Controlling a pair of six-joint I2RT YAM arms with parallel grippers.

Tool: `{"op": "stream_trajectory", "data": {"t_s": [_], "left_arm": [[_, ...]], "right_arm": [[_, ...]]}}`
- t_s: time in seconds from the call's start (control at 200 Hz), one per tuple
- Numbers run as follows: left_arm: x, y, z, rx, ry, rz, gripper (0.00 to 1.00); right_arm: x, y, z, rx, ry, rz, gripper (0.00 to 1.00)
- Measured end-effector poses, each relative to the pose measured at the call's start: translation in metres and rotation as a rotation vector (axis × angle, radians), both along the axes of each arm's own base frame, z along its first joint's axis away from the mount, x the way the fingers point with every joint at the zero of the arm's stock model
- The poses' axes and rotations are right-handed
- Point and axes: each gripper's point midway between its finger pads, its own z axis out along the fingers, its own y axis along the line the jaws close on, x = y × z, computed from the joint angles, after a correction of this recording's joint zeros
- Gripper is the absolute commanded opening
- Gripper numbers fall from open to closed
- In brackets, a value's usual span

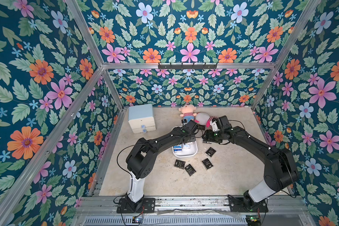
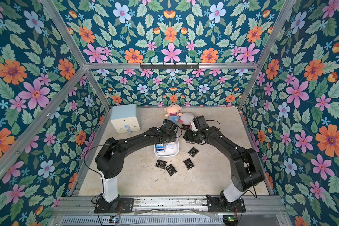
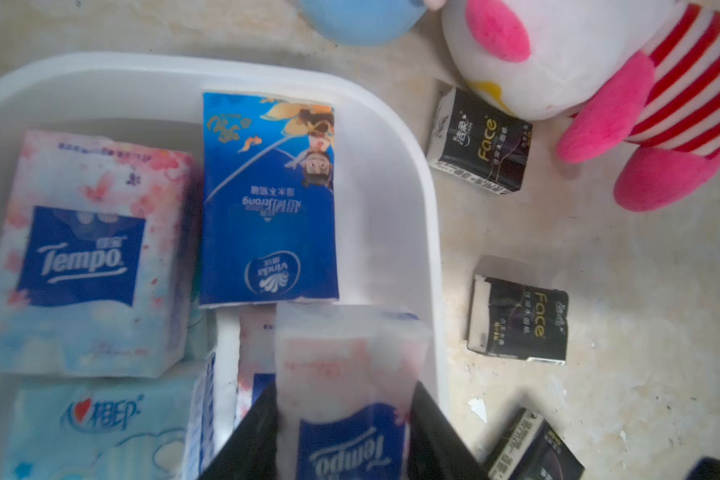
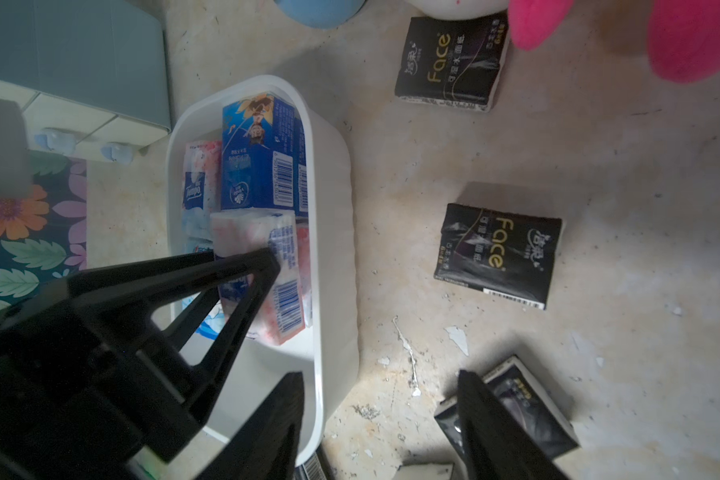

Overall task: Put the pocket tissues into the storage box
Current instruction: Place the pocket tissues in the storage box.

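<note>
Four black Face packets flat on table, scattered off near end of storage box, apart from it.
Inside box, lying flat: light blue packet, pink-and-white Tempo packet, blue Vinda packet.
Left gripper over box interior, jaws clamped on second Tempo packet.
Right gripper just outside box right wall, jaws wide, nothing between; one of the four black packets beside one finger.
Two further black packets beyond, right of box.
Pink-and-white plush doll past box far end.
Two-drawer cabinet off box far left corner.

Top views bright, crisp; wrist views dimmer, the nearest tissue packet blurred.
</note>
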Motion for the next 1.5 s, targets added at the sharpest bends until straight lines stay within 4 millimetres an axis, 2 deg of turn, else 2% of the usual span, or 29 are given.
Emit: {"op": "stream_trajectory", "data": {"t_s": [0.355,0.425,0.505,0.62,0.76,0.89,0.96,1.065,1.335,1.5], "left_arm": [[-0.012,0.014,-0.011,0.061,0.050,0.005,0.52],[-0.014,0.017,-0.013,0.075,0.058,0.007,0.58],[-0.013,0.020,-0.012,0.089,0.056,0.013,0.70],[-0.009,0.021,-0.004,0.099,0.040,0.025,0.81],[-0.005,0.025,0.014,0.097,0.007,0.044,0.84],[-0.003,0.035,0.045,0.048,-0.046,0.086,0.86],[-0.003,0.050,0.059,0.025,-0.072,0.123,0.86],[-0.004,0.080,0.066,-0.005,-0.091,0.191,0.86],[-0.026,0.189,0.043,-0.089,-0.061,0.435,0.87],[-0.033,0.223,0.043,-0.119,-0.067,0.492,0.87]], "right_arm": [[0.003,0.000,0.002,-0.001,-0.006,-0.003,0.63],[0.002,0.000,0.001,-0.001,-0.003,-0.003,0.63],[0.003,0.000,0.001,0.000,-0.003,-0.002,0.63],[0.001,0.004,0.000,0.016,0.007,0.010,0.59],[0.002,0.014,-0.001,0.043,0.010,0.034,0.55],[0.008,0.030,-0.004,0.050,0.007,0.062,0.52],[0.011,0.035,-0.013,0.040,0.021,0.069,0.49],[0.016,0.040,-0.021,0.026,0.030,0.072,0.43],[0.021,0.061,-0.032,-0.001,0.026,0.099,0.38],[0.032,0.074,-0.039,-0.017,0.022,0.099,0.28]]}}
